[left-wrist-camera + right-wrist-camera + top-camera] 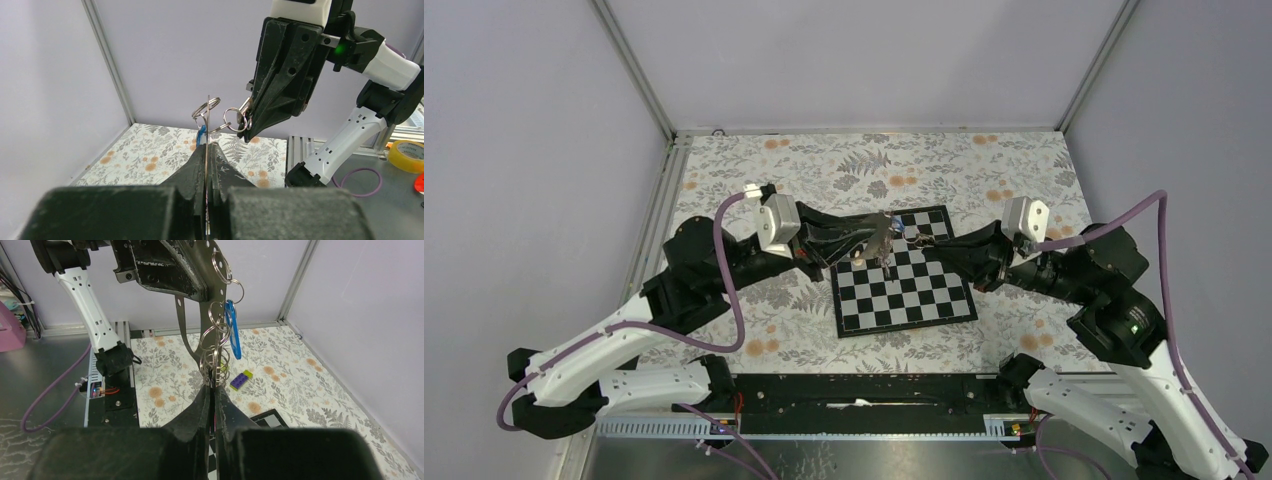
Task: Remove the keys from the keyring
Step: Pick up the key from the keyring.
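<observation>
Two grippers share one load, held up above the far edge of a black-and-white chessboard mat [906,292]. The load is a stiff, flat grey-brown plate keyring [879,238], carrying a bright-blue carabiner clip [232,330] and a chain of silver split rings [216,329]. Small, thin silvery-grey metal keys [887,262] seem to dangle under it in the overhead view; too small to count.

Right wrist view, nearest first: right gripper [214,387], fingers pressed together, nipping the lowest coil of rings. Above that the rings link upward, the blue clip hangs just beside them, and the plate curves up into the other gripper.

Left wrist view, nearest first: left gripper [207,147] clamped tight on a thin grey plate seen edge-on. Blue clip just past its tips, two rings above, then the right gripper's black tips biting a ring and a small silvery tab.

Arms: bases at the near table edge, elbows flared outward, forearms angled inward, fingertips facing one another and nearly meeting. Green light [341,49] glows on the right arm's wrist.

Beyond: purple-and-lime toy brick [241,380] on the floral table cover [285,370]; yellow tape roll [406,156] on the grey bench [370,200].
</observation>
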Robot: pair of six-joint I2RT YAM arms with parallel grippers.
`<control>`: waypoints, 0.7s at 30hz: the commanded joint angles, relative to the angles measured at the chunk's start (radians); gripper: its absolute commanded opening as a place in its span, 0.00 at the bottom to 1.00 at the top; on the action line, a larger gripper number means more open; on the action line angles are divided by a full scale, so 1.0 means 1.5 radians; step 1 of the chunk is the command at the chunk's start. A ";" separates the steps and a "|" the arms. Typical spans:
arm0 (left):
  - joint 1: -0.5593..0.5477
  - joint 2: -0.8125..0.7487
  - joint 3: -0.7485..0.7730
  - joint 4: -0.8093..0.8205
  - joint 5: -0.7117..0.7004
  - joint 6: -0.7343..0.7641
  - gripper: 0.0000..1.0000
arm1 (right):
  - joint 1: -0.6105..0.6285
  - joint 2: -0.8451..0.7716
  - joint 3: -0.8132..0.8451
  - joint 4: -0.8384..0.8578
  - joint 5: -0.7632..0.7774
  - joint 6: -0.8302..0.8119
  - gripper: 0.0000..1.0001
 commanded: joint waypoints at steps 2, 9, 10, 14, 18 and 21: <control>0.008 -0.020 -0.006 0.050 -0.045 0.013 0.01 | 0.002 0.001 0.059 -0.025 0.012 -0.035 0.00; 0.008 -0.018 -0.042 0.065 0.004 0.000 0.13 | 0.003 0.033 0.133 -0.087 0.019 -0.069 0.00; 0.008 -0.019 -0.047 0.070 0.007 -0.004 0.15 | 0.002 0.037 0.143 -0.095 0.020 -0.072 0.00; 0.008 -0.020 -0.078 0.106 0.036 -0.018 0.25 | 0.002 0.049 0.171 -0.123 0.017 -0.085 0.00; 0.008 -0.022 -0.105 0.136 0.059 -0.021 0.36 | 0.002 0.060 0.191 -0.143 0.016 -0.095 0.00; 0.008 -0.023 -0.124 0.155 0.079 -0.020 0.50 | 0.002 0.067 0.204 -0.153 0.011 -0.103 0.00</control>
